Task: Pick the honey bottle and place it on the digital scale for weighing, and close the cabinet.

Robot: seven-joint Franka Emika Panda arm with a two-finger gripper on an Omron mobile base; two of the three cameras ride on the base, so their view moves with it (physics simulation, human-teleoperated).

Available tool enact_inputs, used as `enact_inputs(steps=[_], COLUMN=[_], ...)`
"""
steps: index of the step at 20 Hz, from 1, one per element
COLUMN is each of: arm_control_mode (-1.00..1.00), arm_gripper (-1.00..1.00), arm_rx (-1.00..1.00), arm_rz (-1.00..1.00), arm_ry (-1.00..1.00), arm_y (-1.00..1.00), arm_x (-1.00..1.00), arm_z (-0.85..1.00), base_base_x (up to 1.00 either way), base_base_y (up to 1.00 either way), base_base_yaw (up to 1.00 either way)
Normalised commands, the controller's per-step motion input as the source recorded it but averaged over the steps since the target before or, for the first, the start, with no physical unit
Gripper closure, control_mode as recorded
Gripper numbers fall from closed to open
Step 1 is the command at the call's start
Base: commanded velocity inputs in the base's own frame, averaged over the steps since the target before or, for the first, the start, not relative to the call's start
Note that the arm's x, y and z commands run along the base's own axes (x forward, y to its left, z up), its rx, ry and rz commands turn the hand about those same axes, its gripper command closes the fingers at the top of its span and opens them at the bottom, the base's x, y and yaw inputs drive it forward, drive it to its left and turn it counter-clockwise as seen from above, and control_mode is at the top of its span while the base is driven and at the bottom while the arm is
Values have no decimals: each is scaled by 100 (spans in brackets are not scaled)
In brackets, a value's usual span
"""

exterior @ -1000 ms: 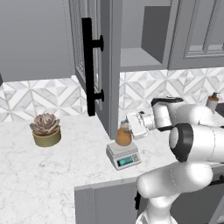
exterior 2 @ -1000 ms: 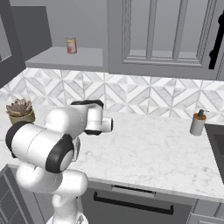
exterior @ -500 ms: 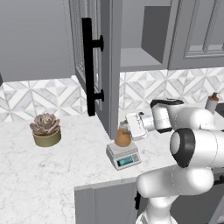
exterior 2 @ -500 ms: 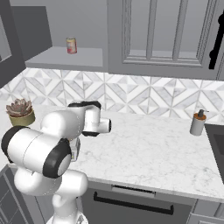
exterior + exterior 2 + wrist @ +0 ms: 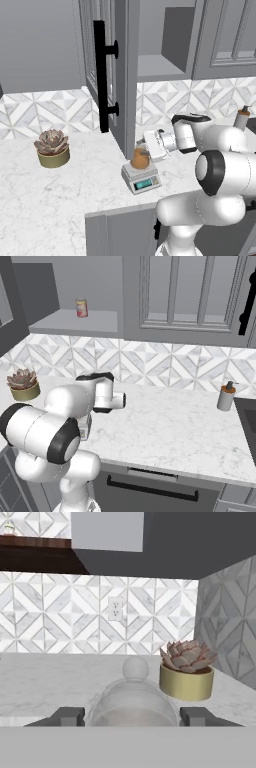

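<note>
1. The honey bottle [image 5: 140,158] is held upright just above the platform of the digital scale [image 5: 141,179], which sits on the marble bench [image 5: 60,200] near its front edge.
2. The claw [image 5: 131,716] reaches in level from the right; in the hand view its two tips [image 5: 69,716] stand wide apart on either side of the bottle [image 5: 133,699] — closed on the sides of its body, holding it.
3. The cabinet [image 5: 160,40] is open: its glass door [image 5: 107,75] with the black bar handle [image 5: 101,82] juts out toward the bench front, its lower edge just behind and above the bottle.
4. Left of the scale the bench runs bare as far as a potted succulent [image 5: 52,148], well apart.
5. In the right base view a can [image 5: 81,307] stands on the open shelf, and a tan soap dispenser [image 5: 226,396] stands far along the bench by the backsplash — broad bare marble between it and the arm.
</note>
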Motion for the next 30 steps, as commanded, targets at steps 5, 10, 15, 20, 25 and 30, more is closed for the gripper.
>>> enact_inputs(steps=[5,10,15,20,25,30], arm_control_mode=[-100,-100,-100,-100,-100,-100], arm_gripper=[100,-100,-100,-100,-100,-100], arm_rx=[0,0,0,0,0,0], arm_rz=[0,0,0,0,0,0], arm_ry=[0,0,0,0,0,-4], arm_y=[12,8,0,0,0,0], arm_x=[-24,2,-22,-12,0,0], arm_z=[-4,-22,-1,0,7,23], base_base_x=[0,0,0,0,0,0], base_base_y=[0,0,0,0,0,0], base_base_yaw=[0,0,0,0,0,0])
